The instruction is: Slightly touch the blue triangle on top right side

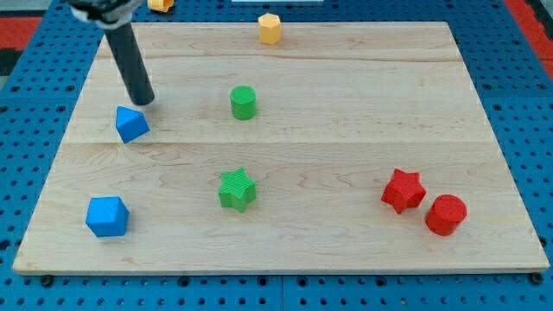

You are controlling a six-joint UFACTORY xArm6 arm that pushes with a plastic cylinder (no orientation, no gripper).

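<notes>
The blue triangle lies on the wooden board at the view's upper left. My tip stands just above and to the right of it, at its top right side, touching or nearly touching it. The dark rod rises from the tip toward the view's top left.
A blue cube sits at the lower left. A green cylinder and a green star stand mid-board. A red star and a red cylinder are at the lower right. A yellow block sits at the top edge, another yellow block beyond it.
</notes>
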